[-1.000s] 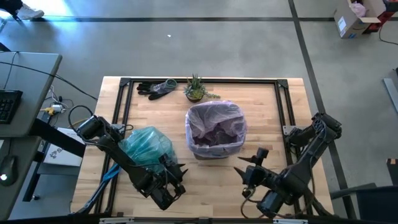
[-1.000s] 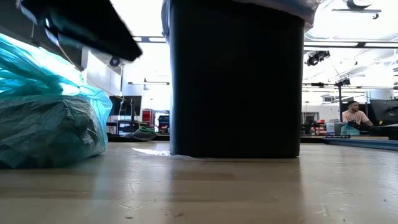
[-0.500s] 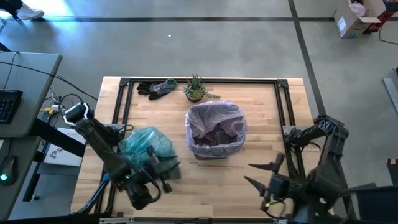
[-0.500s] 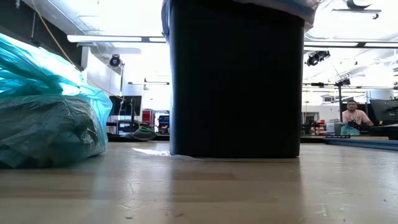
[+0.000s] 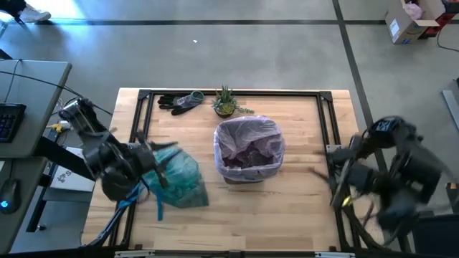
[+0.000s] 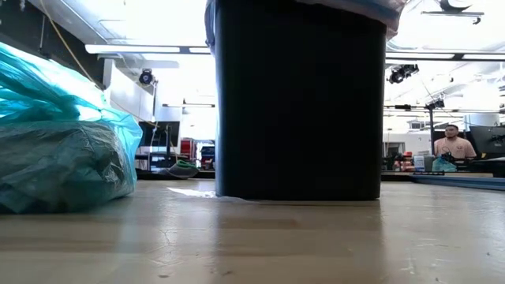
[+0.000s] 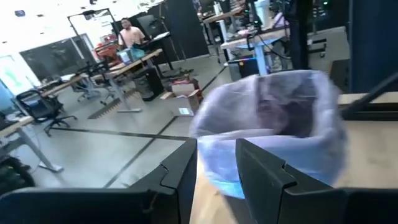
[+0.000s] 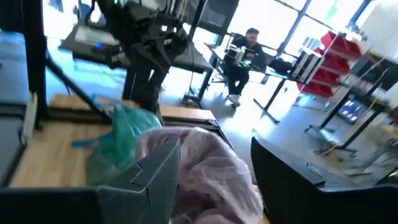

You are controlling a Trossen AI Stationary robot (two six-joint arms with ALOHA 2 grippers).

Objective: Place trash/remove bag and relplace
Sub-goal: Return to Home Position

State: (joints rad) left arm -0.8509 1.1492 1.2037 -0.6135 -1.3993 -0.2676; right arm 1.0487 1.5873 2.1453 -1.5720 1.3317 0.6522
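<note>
The teal bag [image 5: 179,179] lies bunched on the table's left half; the low view shows its underside [image 6: 63,170] on the wood. A bin [image 5: 249,147] lined with a pale pink bag stands mid-table, dark-walled in the low view [image 6: 300,99]. No loose trash shows. My left gripper [image 5: 158,185] is raised beside the teal bag at the left edge. It is open with nothing between its fingers [image 7: 216,180] and faces the bin [image 7: 273,118]. My right gripper [image 5: 326,185] is raised near the right edge, also open and holding nothing [image 8: 214,180].
Dark gloves [image 5: 179,102] and a small green plant [image 5: 226,102] sit along the far edge. A black frame rail [image 5: 143,97] runs around the table. Bare wood [image 5: 287,208] lies near the front edge. A person [image 6: 454,143] sits at a desk in the room beyond.
Both arms have risen and drawn back from the near middle of the table, the left toward the left edge and the right toward the right edge. Both wrists have turned toward the bin. The teal bag and the bin have stayed put.
</note>
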